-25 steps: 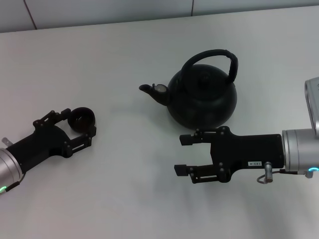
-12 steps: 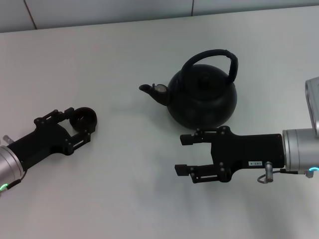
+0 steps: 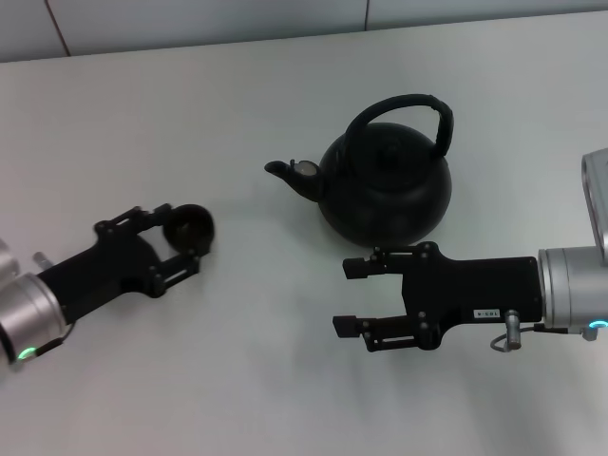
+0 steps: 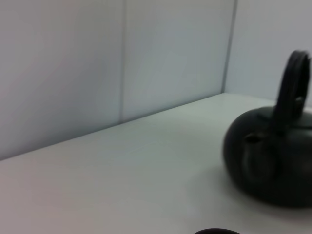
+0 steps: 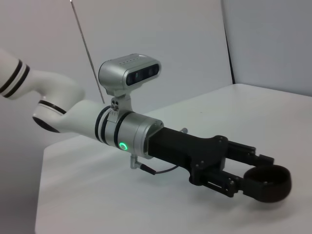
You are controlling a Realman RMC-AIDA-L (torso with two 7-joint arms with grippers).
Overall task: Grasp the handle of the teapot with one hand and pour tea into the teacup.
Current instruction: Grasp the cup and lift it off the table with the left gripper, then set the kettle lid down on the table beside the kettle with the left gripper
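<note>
White matte table (image 3: 237, 380) bearing a squat, round, matte black teapot (image 3: 385, 195) at centre-right of the head view, its short spout (image 3: 281, 171) directed toward the robot's left and a small knob on its lid. The handle (image 3: 408, 106), a thick black hoop, arches upright over the pot and is fixed at both sides of the body; nothing touches it. The left gripper (image 3: 182, 239), black with linked metal fingers, sits well to the left of the pot, its fingers set wide apart against the sides of the teacup (image 3: 188, 226), a small round black handleless bowl. In the right wrist view the cup (image 5: 267, 184) appears as a dark ring held between the fingertips of the left gripper (image 5: 253, 175), which extends from a silver and white arm showing a green light. The right gripper (image 3: 353, 296) lies just in front of the teapot, apart from it, its two fingers spread wide and holding nothing. The left wrist view shows the teapot (image 4: 268, 161) side-on, with its handle (image 4: 292, 83) rising above the rounded body, before pale wall panels.
</note>
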